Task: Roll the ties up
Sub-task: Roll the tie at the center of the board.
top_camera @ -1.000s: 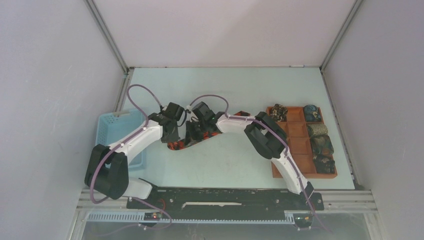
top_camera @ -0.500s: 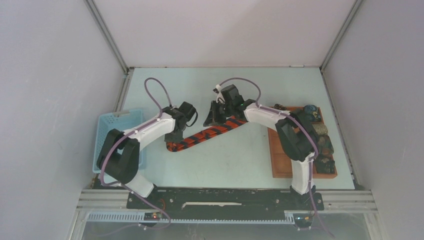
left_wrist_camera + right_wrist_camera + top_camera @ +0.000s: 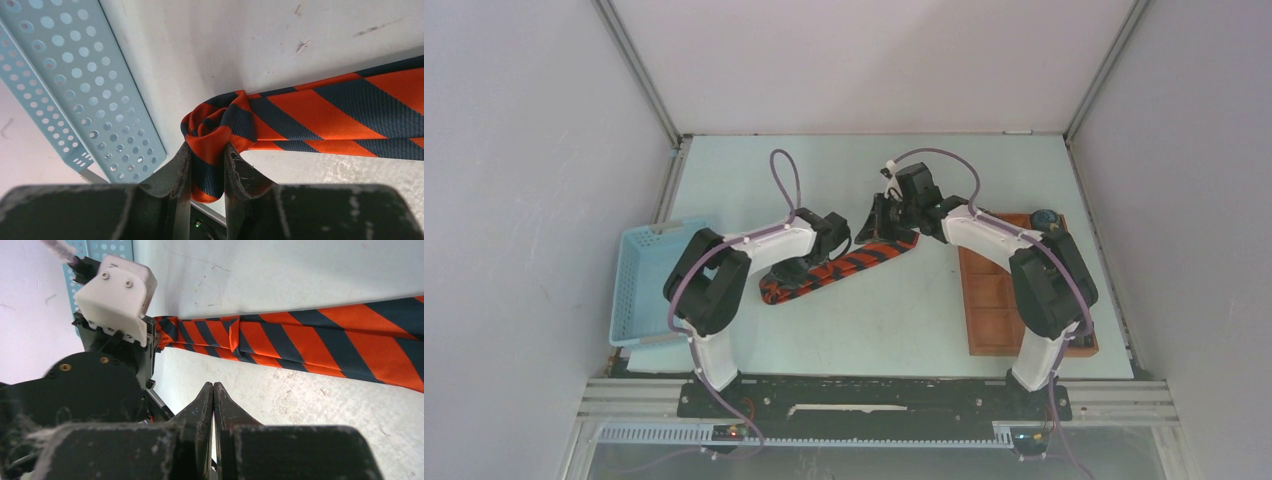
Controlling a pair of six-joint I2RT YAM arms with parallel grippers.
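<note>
The long tie (image 3: 864, 258) with red-orange and dark stripes lies stretched at a slant on the table. My left gripper (image 3: 802, 266) is shut on its bunched, curled narrow end, as the left wrist view shows (image 3: 206, 150); the tie (image 3: 325, 107) widens away to the right. My right gripper (image 3: 871, 228) hovers at the tie's far right end with its jaws pressed together (image 3: 214, 387) and nothing visibly held. The tie (image 3: 310, 342) lies beyond its tips, and the left gripper (image 3: 152, 340) shows at the tie's left end. One dark blue roll (image 3: 1044, 215) shows in the tray.
A light blue perforated basket (image 3: 639, 270) (image 3: 65, 75) stands at the left edge, close to the left gripper. A brown compartmented tray (image 3: 989, 300) stands at the right, its right column hidden under my right arm. White walls enclose the table.
The right gripper has moved right and away from its base. The tie lies stretched at a slant, much as it did a second ago. The right arm now covers most of the rolls in the tray.
</note>
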